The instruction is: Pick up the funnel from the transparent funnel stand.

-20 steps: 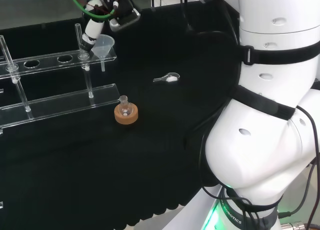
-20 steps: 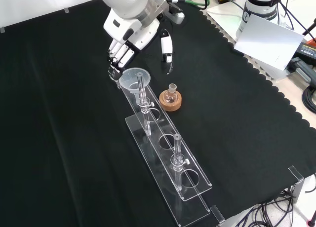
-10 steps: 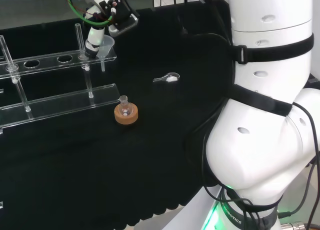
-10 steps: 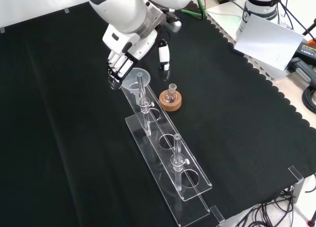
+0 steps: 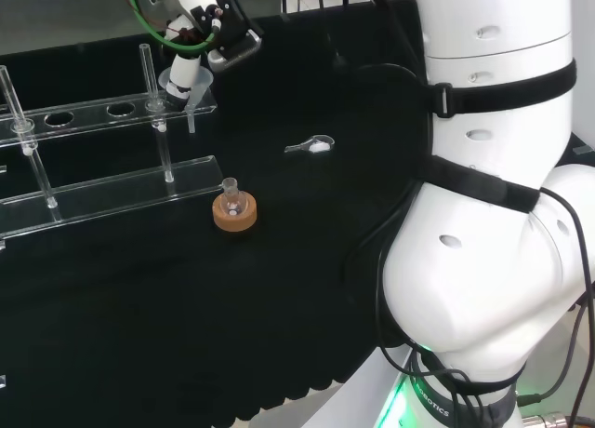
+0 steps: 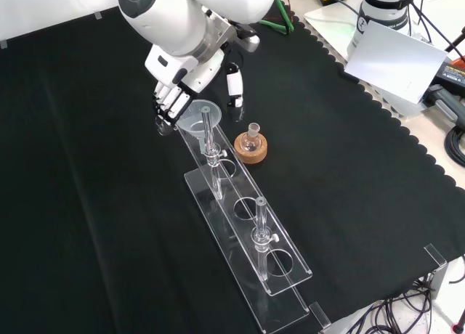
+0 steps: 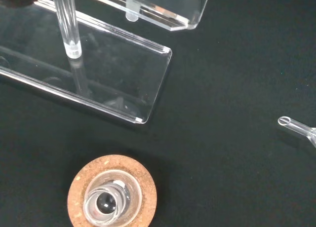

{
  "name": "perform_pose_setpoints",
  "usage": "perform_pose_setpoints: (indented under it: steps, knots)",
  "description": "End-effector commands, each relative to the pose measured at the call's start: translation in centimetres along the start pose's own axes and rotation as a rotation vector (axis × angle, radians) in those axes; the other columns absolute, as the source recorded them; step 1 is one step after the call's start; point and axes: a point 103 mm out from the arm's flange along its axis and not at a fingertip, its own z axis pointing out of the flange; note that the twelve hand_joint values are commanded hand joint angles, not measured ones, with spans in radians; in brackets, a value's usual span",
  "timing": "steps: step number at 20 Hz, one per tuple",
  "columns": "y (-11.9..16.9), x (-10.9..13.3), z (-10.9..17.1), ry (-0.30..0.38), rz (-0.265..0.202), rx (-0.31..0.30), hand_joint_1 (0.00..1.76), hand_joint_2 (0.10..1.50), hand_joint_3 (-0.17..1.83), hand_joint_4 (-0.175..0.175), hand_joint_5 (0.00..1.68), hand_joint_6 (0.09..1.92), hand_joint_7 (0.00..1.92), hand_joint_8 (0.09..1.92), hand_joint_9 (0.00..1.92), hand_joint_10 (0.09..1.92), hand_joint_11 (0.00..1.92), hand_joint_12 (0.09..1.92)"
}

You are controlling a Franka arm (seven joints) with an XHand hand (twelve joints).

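The clear funnel sits in the end hole of the transparent stand. My hand is open and straddles the funnel's cone. In the front view its fingers are by the rim's left side and the thumb hangs apart on the right. Whether the fingers touch the rim I cannot tell. The wrist view looks down on the stand's base plate and the funnel's stem tip under the upper shelf.
A small glass flask on a cork ring stands close beside the stand's end. A small clear scoop lies on the cloth farther right in the head view. Upright posts rise from the stand.
The hand has come lower and closer round the funnel; in the front view the thumb dropped toward the cork ring's side. The funnel still sits in the stand.
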Motion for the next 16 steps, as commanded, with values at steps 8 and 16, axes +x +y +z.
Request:
perform_pose_setpoints:
  steps: [8, 16]
  knots:
    - [0.62, 0.01, 0.78, -0.004, -0.004, -0.038, 0.63, 0.72, 0.19, -0.062, 0.14, 0.09, 0.05, 0.75, 0.42, 0.74, 0.34, 1.49]
    - [0.62, -0.04, 1.11, -0.027, 0.019, -0.068, 0.66, 0.7, 0.3, -0.076, 0.28, 0.09, 0.22, 0.74, 0.62, 0.62, 0.38, 1.47]
